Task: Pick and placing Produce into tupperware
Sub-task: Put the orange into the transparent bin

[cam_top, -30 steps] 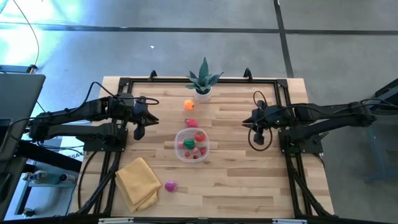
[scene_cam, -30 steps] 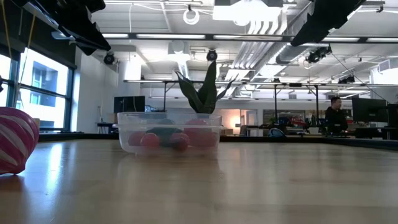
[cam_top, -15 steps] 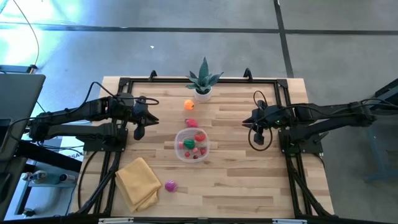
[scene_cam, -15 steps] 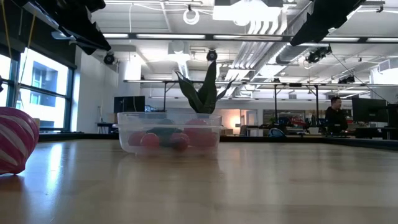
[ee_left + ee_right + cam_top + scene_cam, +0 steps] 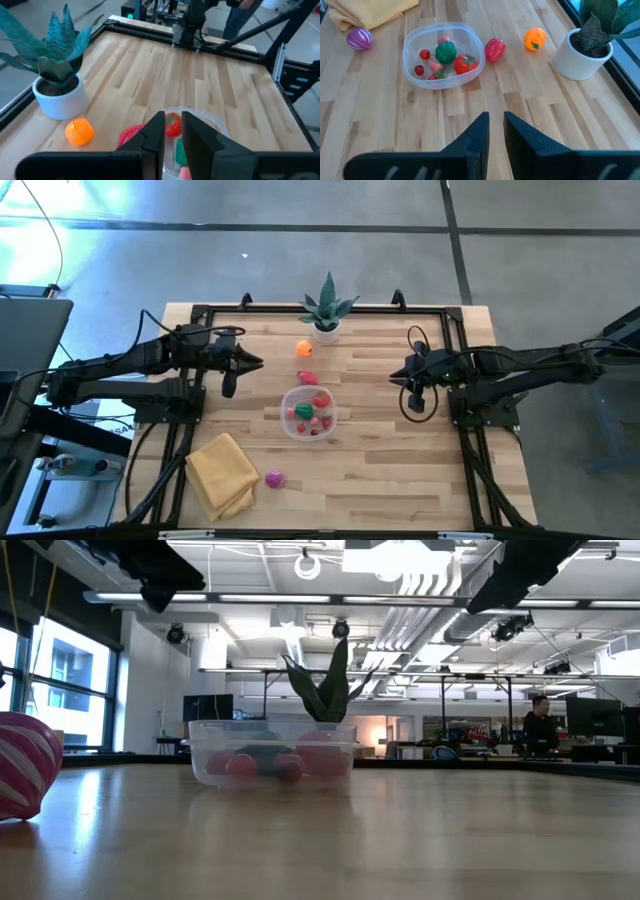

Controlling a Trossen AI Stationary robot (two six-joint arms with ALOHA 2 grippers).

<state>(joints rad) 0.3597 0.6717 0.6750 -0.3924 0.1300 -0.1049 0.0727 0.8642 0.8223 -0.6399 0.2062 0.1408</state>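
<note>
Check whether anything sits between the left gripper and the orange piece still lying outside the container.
Nothing visible does. The left gripper hangs above bare wood, and the orange piece lies on open table beyond it, near the potted plant. The red piece lies off that line, against the tupperware.

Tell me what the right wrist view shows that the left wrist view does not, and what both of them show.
Only the right wrist view shows the yellow cloth and the striped magenta piece beside it. Only the left wrist view shows the other arm across the table and a person's legs behind it. Both show the tupperware with produce inside, the red piece and the orange piece outside it, and the potted plant.
</note>
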